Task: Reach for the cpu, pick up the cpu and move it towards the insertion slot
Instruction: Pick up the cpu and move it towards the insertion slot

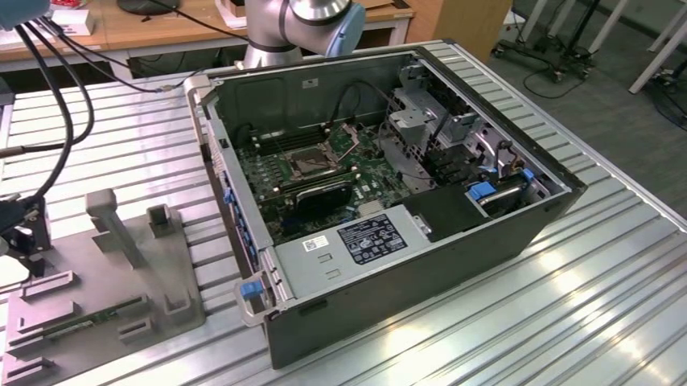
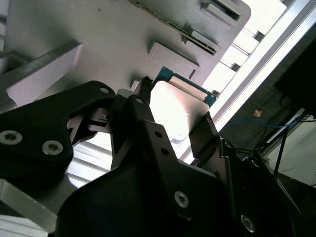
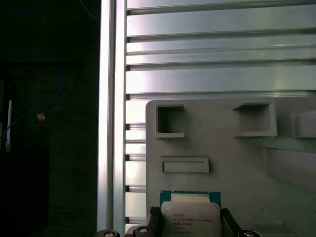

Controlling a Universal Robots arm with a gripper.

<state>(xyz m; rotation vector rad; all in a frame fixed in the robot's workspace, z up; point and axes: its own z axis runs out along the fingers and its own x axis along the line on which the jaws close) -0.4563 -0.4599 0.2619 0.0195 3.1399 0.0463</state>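
Note:
The cpu [image 3: 190,217] is a small square chip with a silvery top and a thin green rim. It lies over the grey fixture plate [image 3: 237,153], at the plate's edge. My gripper [image 3: 190,226] has one black finger against each side of the chip, so it is shut on the cpu. In the second wrist view the cpu [image 2: 175,106] sits between the fingers [image 2: 143,101] of the gripper [image 2: 174,109]. In the exterior view the gripper [image 1: 22,233] is at the far left, above the plate [image 1: 113,281]. The insertion slot [image 1: 304,165] is on the green motherboard [image 1: 322,173], well off to the exterior view's right.
The open black computer case [image 1: 429,249] fills the middle of the ribbed metal table [image 1: 558,322]. Its side wall [image 1: 220,169] stands between the plate and the motherboard. Grey posts [image 1: 113,225] rise from the plate, and a green memory stick [image 1: 76,326] lies in it. Black cables [image 1: 54,96] hang above my gripper.

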